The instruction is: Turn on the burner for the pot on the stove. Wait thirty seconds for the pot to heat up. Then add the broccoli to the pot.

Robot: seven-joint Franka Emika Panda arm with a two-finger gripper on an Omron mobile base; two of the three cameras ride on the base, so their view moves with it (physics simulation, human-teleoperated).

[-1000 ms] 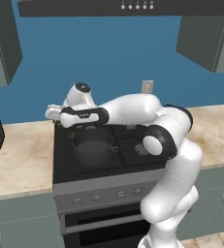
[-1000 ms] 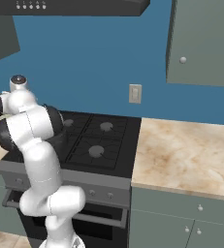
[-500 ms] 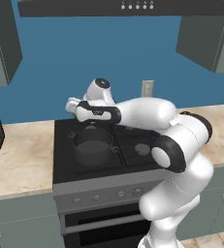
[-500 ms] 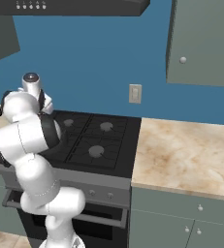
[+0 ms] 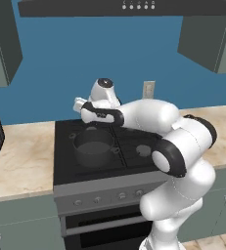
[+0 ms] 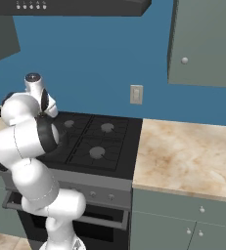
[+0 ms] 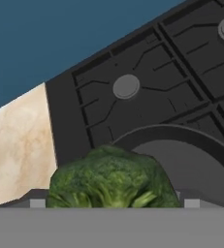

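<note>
Hovering over the back-left part of the black four-burner gas stove (image 5: 134,146), the white arm's two-finger gripper (image 5: 80,104) is carrying the small bright green bumpy broccoli floret (image 7: 111,178). In the hand view the floret is sitting right at the fingers, at six o'clock of the frame, and the jaws are standing wide around its bulk rather than pinched narrow; the fingertips themselves show on either side of the green mass, but the exact contact is not readable.

The round dark grey metal pot (image 5: 93,147) is resting on the front-left burner grate, its mouth facing up. From the left base view the gripper is hanging at about twelve o'clock of the pot, above its far rim. In the hand view the pot's rim (image 7: 181,135) is curving just past the floret toward four o'clock, which suggests the hand is being held high and tilted so that the floret can fall inside rather than on the grate.

Room is looking generous: the marble-patterned counter (image 5: 21,151) is lying at nine o'clock of the stove, the blue wall is standing behind at twelve, and nothing tall is crowding the pot. The likely risk is a release too near the rim, with the floret bouncing onto the grate.
</note>
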